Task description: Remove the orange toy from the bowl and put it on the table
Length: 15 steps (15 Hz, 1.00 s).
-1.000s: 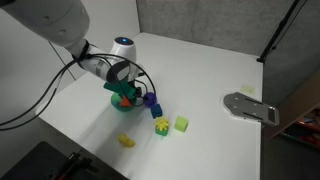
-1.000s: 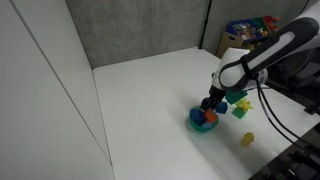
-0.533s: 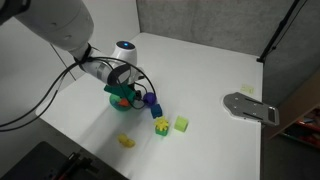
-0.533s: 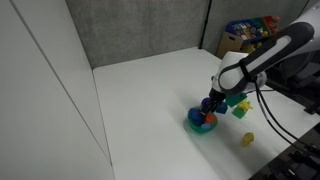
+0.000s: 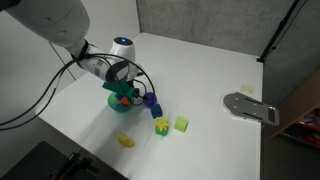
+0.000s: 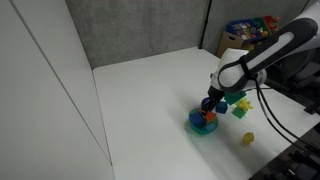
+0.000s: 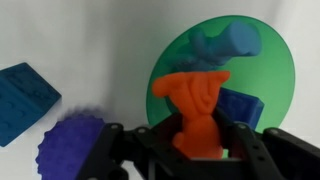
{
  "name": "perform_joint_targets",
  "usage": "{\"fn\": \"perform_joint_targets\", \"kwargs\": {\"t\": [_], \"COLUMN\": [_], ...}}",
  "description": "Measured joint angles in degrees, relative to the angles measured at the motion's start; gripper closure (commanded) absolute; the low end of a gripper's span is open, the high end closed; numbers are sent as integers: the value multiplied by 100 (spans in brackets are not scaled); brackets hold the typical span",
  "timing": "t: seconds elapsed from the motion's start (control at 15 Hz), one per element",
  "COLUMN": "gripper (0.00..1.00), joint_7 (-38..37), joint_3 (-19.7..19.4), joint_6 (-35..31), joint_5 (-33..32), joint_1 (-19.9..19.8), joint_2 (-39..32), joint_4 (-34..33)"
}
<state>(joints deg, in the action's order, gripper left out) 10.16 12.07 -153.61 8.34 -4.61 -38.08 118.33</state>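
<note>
In the wrist view the orange toy (image 7: 195,105), lumpy and upright, stands at the near edge of the teal-green bowl (image 7: 272,62). My gripper (image 7: 198,140) has a black finger pressed against each side of its lower part, so it is shut on the toy. A light blue toy (image 7: 226,43) and a dark blue piece (image 7: 241,104) also lie in the bowl. In both exterior views the gripper (image 5: 125,91) (image 6: 209,108) reaches down into the bowl (image 5: 117,100) (image 6: 200,124) on the white table (image 5: 200,70). The toy (image 6: 210,117) shows there as a small orange spot.
A spiky purple ball (image 7: 68,150) and a blue block (image 7: 25,95) lie just beside the bowl. Further along the table sit a yellow-green toy (image 5: 160,126), a green block (image 5: 181,124) and a yellow toy (image 5: 126,141). A grey flat fixture (image 5: 250,107) lies near the table's edge.
The jaws have closed in from wide open onto the orange toy. The arm and the bowl have hardly moved.
</note>
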Motion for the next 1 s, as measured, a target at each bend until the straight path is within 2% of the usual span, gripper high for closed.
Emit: {"fn": "perform_joint_targets", "kwargs": {"t": [0.13, 0.27, 0.47, 1.0], "gripper": [92, 91, 99, 96], "joint_7": [-26, -129, -463, -1675], "joint_3": [2, 2, -82, -1135], "joint_6": [0, 0, -2, -284], "joint_5": [0, 0, 0, -69], "joint_1": [35, 80, 200, 643], "joint_2": [125, 307, 630, 1064], "joint_4": [21, 45, 59, 57]}}
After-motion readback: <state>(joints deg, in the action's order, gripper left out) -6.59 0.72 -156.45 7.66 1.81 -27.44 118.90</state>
